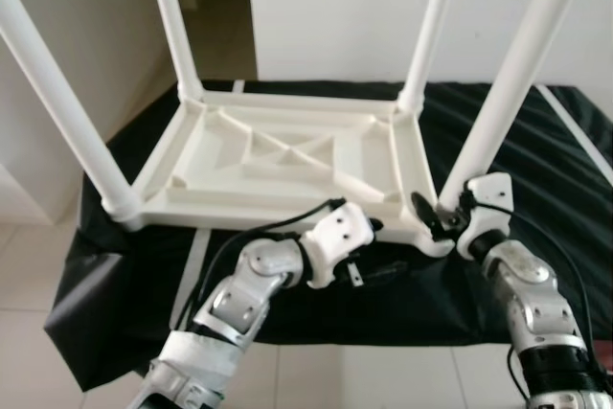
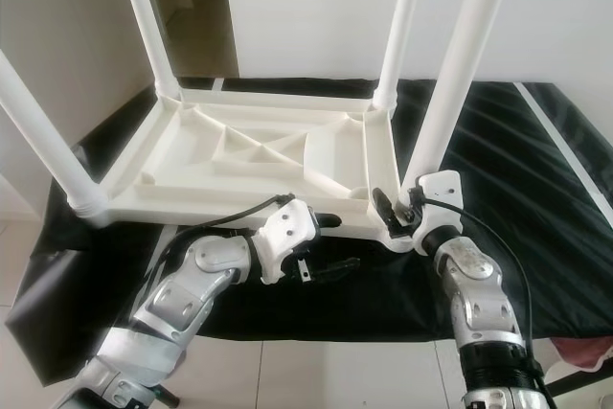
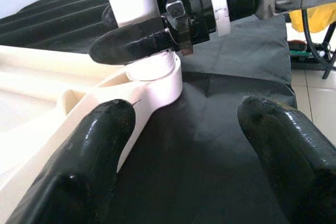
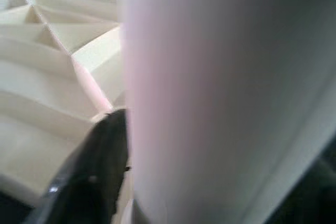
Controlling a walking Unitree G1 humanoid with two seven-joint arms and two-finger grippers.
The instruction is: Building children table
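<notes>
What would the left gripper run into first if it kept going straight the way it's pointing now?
Probably the right gripper at the base of the near right table leg. The left gripper, fingers open, points over the black cloth toward that corner socket. Depth is unclear.

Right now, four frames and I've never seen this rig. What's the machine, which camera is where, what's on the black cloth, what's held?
It is a humanoid robot with two silver arms, each ending in two black fingers. Two pictures come from its head cameras, looking down; the other two come from cameras on its wrists.

On the black cloth lies a white plastic children's table turned upside down, with four white legs pointing up.

The right gripper is open around the base of the near right leg, at the table's corner socket. The left gripper hovers open just beside that corner, above the cloth, holding nothing.
</notes>
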